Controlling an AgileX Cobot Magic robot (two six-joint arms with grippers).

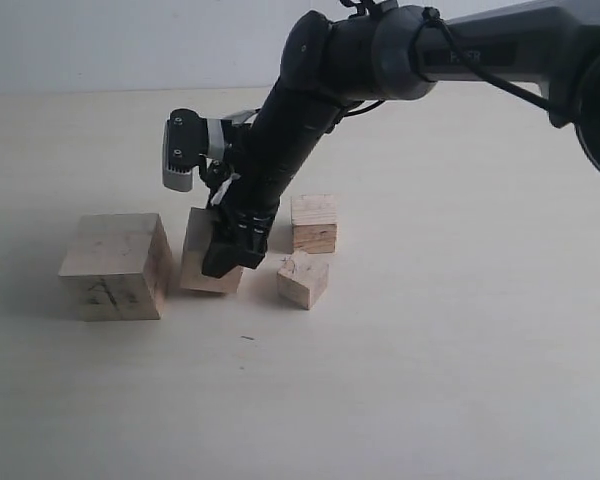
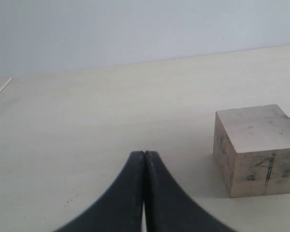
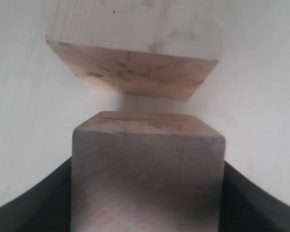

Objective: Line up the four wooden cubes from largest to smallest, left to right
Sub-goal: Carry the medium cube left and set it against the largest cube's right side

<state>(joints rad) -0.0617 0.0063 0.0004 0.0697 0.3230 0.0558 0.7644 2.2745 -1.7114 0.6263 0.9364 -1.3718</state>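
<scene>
The largest wooden cube (image 1: 115,265), with dark marks on its front face, stands at the left. Just right of it is the second-largest cube (image 1: 200,265), held by my right gripper (image 1: 232,255), which reaches across from the right and is shut on it. In the right wrist view this cube (image 3: 147,174) fills the space between the black fingers, with the largest cube (image 3: 135,72) just beyond. The mid-small cube (image 1: 314,223) and the smallest cube (image 1: 303,280), turned corner-on, lie further right. My left gripper (image 2: 144,159) is shut and empty, with the largest cube (image 2: 256,150) off to one side.
The pale tabletop (image 1: 430,380) stretches around the cubes, with a white wall behind. The dark right arm (image 1: 380,50) spans the upper right of the exterior view. The left arm is out of the exterior view.
</scene>
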